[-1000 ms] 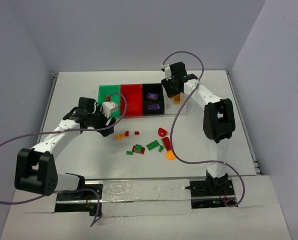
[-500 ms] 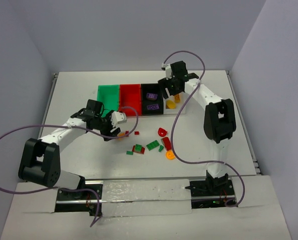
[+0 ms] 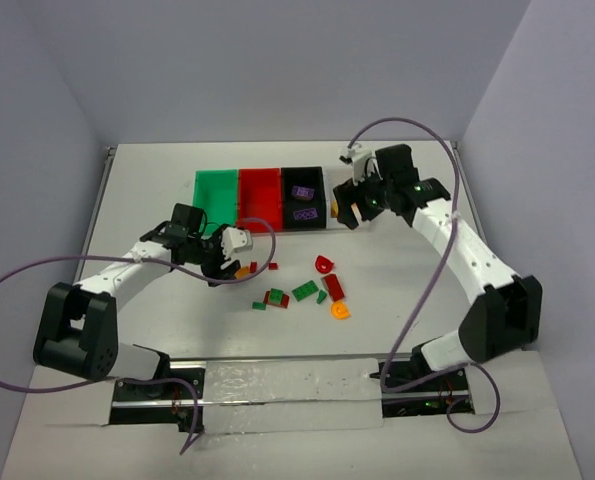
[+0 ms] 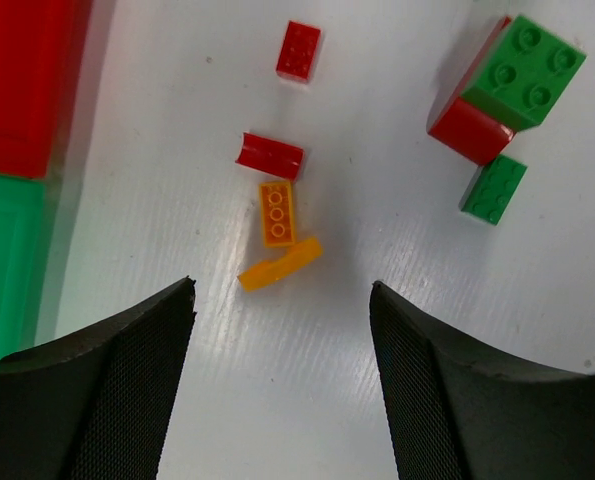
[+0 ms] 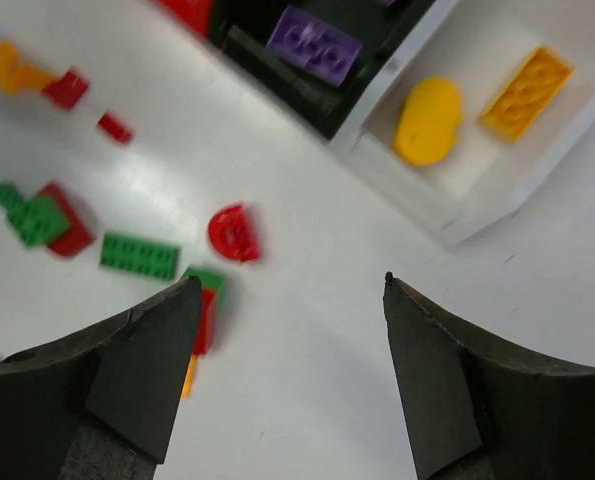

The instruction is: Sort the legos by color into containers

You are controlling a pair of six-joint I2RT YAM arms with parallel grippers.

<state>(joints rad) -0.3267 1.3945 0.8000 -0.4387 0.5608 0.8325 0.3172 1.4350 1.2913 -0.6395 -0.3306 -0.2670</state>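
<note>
Four joined bins stand at the back: green (image 3: 215,187), red (image 3: 259,190), black (image 3: 289,200) holding two purple bricks (image 3: 303,192), and clear white (image 5: 407,190) holding a yellow rounded piece (image 5: 427,120) and an orange plate (image 5: 526,92). Loose legos lie in front of them. My left gripper (image 4: 282,300) is open and empty, low over the table just short of two orange pieces (image 4: 277,213) and a red brick (image 4: 270,155). My right gripper (image 5: 290,285) is open and empty, above the table in front of the white bin, near a red rounded brick (image 5: 233,233).
Further loose pieces: a green-on-red stack (image 3: 276,297), a green plate (image 3: 304,291), a red brick (image 3: 333,287), an orange rounded piece (image 3: 341,311), a small green brick (image 3: 259,306). Cables loop from both arms. The red bin (image 4: 22,80) and green bin (image 4: 7,260) edge the left wrist view.
My left gripper moved from the green bin down to the orange pieces. My right arm swung its elbow out to the right and its gripper backed off the white bin.
</note>
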